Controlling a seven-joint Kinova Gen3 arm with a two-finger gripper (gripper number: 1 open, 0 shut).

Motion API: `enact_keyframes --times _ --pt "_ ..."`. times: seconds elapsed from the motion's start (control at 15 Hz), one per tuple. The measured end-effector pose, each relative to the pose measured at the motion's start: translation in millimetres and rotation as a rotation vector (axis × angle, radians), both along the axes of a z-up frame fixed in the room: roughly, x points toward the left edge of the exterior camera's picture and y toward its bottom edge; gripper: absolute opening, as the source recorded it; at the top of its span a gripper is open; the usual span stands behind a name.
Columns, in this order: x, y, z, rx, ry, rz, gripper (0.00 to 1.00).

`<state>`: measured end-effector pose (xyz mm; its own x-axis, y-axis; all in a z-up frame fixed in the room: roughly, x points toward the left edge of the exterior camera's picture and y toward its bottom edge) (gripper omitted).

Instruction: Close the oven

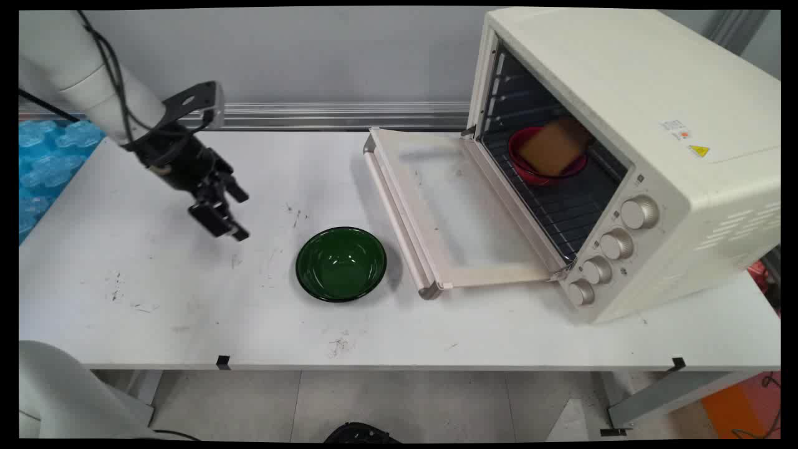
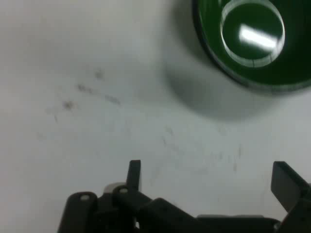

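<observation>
One gripper (image 1: 227, 215) hangs above the table (image 1: 156, 280) at left of centre, its fingers spread wide and holding nothing. Nearest is the green bowl (image 1: 341, 264), lower centre and apart from it. A low sideways move could knock the bowl (it sits free). Only the main view shows the oven (image 1: 623, 156), door (image 1: 449, 212) down, with a red dish (image 1: 517, 163) and brown block (image 1: 552, 148) inside; the hand view shows only the bowl (image 2: 252, 43) at its upper right.

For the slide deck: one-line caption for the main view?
Open tool hangs above the table left of a green bowl; oven door down.
</observation>
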<state>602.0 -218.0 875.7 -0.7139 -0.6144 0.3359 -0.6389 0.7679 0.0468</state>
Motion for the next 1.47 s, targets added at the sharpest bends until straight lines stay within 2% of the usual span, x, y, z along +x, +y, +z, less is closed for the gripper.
enact_keyframes --times 0.6,1.0,1.07,1.47 --pt "-31 -43 0 -0.106 0.136 0.055 1.0" --pt "-48 -63 -23 -0.164 0.23 0.074 1.0" --pt "-49 -65 -30 -0.171 0.244 0.078 0.0" --pt "-55 -71 -70 -0.218 0.298 0.067 0.0"
